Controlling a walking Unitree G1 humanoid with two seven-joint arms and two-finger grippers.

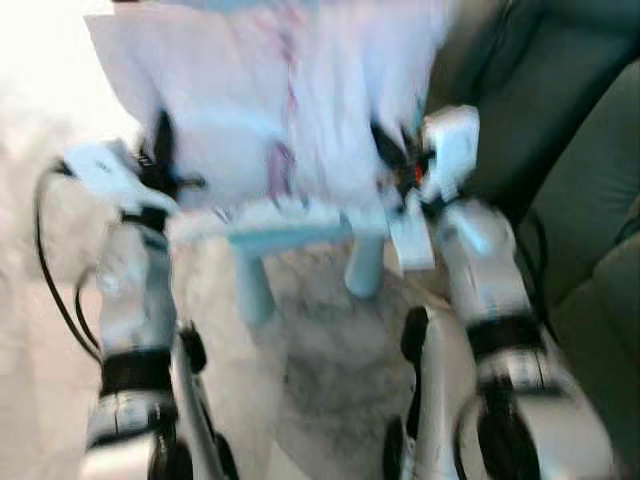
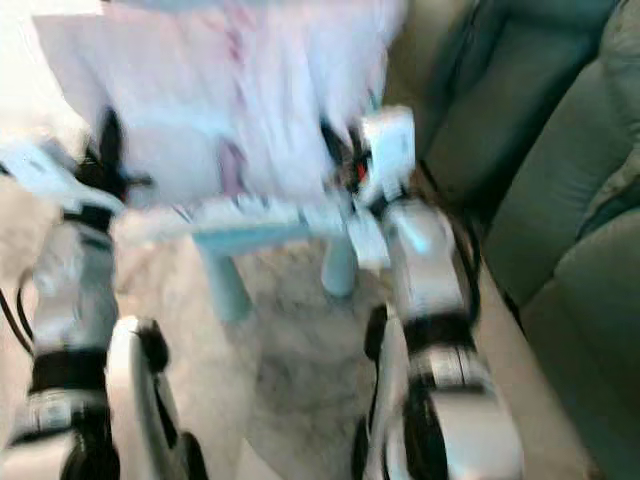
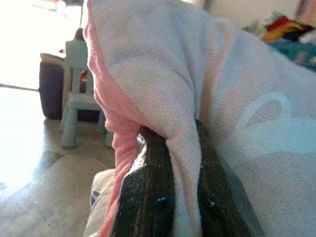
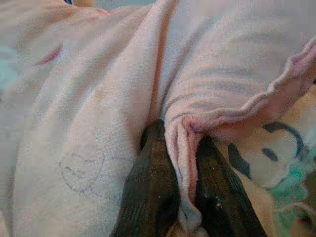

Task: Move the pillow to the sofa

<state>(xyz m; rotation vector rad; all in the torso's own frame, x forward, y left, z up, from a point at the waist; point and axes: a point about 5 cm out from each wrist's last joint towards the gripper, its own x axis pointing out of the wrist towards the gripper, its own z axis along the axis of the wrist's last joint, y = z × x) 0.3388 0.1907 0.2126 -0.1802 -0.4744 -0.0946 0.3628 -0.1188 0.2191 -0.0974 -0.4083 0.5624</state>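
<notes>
Both of your grippers clamped on the pink pillow (image 1: 290,100), left gripper (image 3: 180,163), right gripper (image 4: 182,163), small blue table (image 1: 300,245) beneath, green sofa (image 1: 570,180) right.

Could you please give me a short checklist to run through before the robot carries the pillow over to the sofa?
1. Left gripper holds the soft pale pink fabric pillow: ok, a fold is pinched between its jaws.
2. Right gripper holds it too: ok, the pink seam is clamped.
3. Pillow lifted off the small light blue plastic table: cannot tell, the head views are blurred.
4. Dark green upholstered sofa within sight: ok, on the robot's right.
5. Sofa seat free: cannot tell.
</notes>
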